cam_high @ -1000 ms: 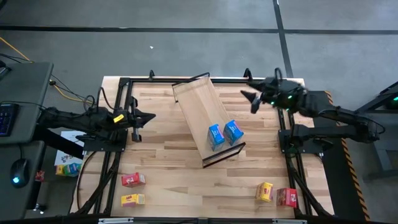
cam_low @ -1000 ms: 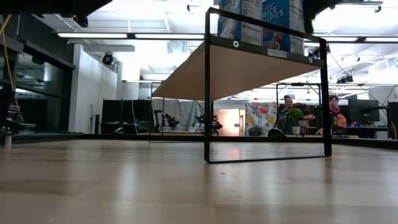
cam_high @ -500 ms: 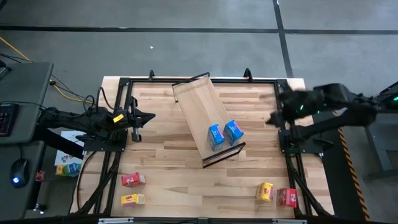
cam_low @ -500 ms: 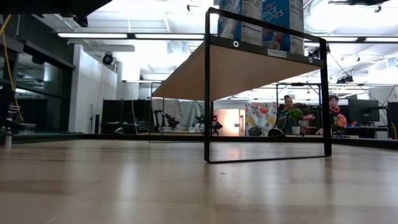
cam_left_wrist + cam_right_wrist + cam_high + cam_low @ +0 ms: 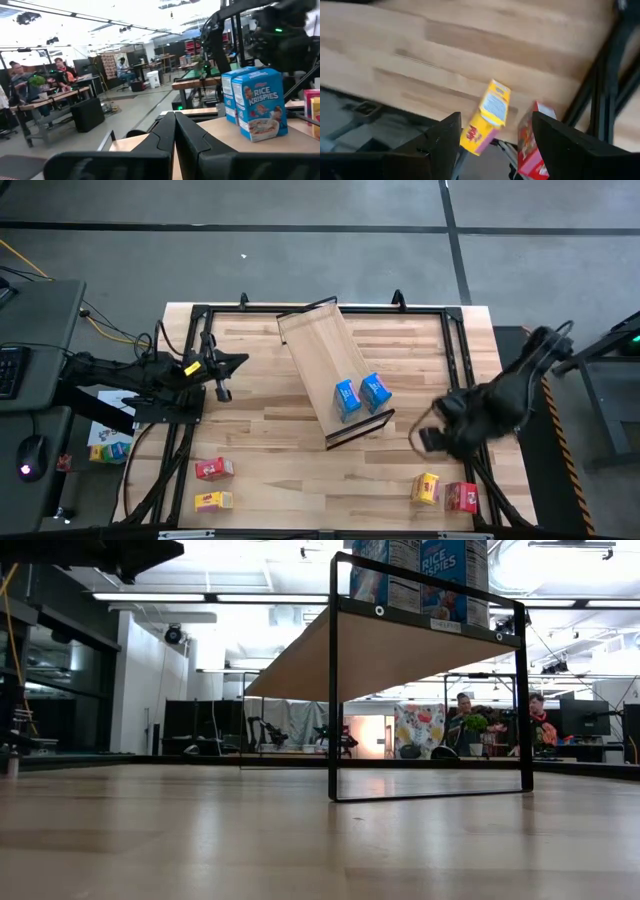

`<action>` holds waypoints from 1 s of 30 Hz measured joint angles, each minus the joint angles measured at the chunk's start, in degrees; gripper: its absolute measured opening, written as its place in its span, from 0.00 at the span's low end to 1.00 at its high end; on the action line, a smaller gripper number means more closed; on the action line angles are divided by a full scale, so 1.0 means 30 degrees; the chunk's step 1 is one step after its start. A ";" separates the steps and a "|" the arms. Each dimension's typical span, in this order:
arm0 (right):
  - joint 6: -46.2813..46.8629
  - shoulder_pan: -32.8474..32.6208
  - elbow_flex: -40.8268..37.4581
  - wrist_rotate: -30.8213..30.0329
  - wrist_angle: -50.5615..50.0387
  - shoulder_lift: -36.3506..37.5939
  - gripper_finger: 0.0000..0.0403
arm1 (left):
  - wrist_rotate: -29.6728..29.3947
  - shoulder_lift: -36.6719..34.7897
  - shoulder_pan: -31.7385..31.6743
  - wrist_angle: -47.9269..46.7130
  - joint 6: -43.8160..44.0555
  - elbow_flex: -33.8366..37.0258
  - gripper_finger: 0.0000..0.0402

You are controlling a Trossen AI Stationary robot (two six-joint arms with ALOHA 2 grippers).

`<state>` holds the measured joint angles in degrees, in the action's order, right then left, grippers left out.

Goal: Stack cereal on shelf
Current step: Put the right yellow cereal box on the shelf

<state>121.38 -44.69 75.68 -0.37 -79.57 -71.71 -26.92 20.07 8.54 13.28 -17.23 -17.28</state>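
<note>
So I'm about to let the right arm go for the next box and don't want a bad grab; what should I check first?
1. Right hand open and empty: ok, nothing between its fingers.
2. Target in sight: ok, yellow box and red box show ahead in the right wrist view.
3. Hand lined up over the yellow box: not ok, it hangs short of it.
4. Room on the shelf: ok, only two blue boxes stand at one end.
5. Left hand out of the way: ok, shut, at the table's left side.
</note>
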 joint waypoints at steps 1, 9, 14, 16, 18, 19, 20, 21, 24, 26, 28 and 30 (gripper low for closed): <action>0.1119 -0.0642 0.0000 0.0079 0.0163 -0.0537 0.59 | -0.0015 0.0003 0.0000 0.0000 -0.0007 0.0000 0.00; 0.3899 -0.2971 -0.0007 0.0020 0.3544 -0.4308 0.59 | -0.0020 -0.0001 0.0000 -0.0004 -0.0004 0.0000 0.00; 0.3903 -0.2847 -0.0007 0.0050 0.4262 -0.5384 0.59 | -0.0028 0.0003 -0.0007 -0.0015 0.0003 0.0000 0.00; 0.4018 -0.2825 -0.0007 0.0525 0.4260 -0.5571 0.59 | -0.0028 0.0003 0.0000 -0.0015 0.0006 0.0000 0.00; 0.4112 -0.2818 -0.0007 0.0892 0.4220 -0.5728 0.59 | -0.0028 0.0003 0.0000 -0.0015 0.0007 0.0000 0.00; 0.4178 -0.2818 -0.0007 0.0871 0.4160 -0.5812 0.59 | -0.0028 0.0000 0.0000 -0.0015 0.0002 0.0000 0.00; 0.4189 -0.2817 -0.0007 0.0878 0.4115 -0.5867 0.59 | -0.0028 0.0002 -0.0001 -0.0015 0.0007 0.0000 0.00; 0.4189 -0.2733 -0.0007 0.0850 0.4129 -0.5961 0.59 | -0.0028 0.0002 0.0000 -0.0015 0.0006 0.0000 0.00; 0.4189 -0.2549 -0.0007 0.0807 0.4209 -0.6032 0.59 | -0.0028 -0.0002 -0.0001 0.0013 -0.0255 0.0000 0.00; 0.4182 -0.2387 -0.0007 0.0851 0.4153 -0.6022 0.59 | -0.0035 0.0003 -0.0004 0.0029 -0.0448 0.0000 0.00; 0.4221 -0.2330 -0.0007 0.1284 0.3874 -0.6022 0.59 | -0.0035 -0.0004 0.0000 0.0024 -0.0444 0.0000 0.00; 0.4268 -0.2351 -0.0007 0.1644 0.3569 -0.6022 0.59 | -0.0035 0.0003 0.0000 0.0022 -0.0410 0.0000 0.00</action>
<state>134.19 -51.75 75.66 4.56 -68.86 -89.78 -27.03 20.08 8.54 13.34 -18.46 -17.28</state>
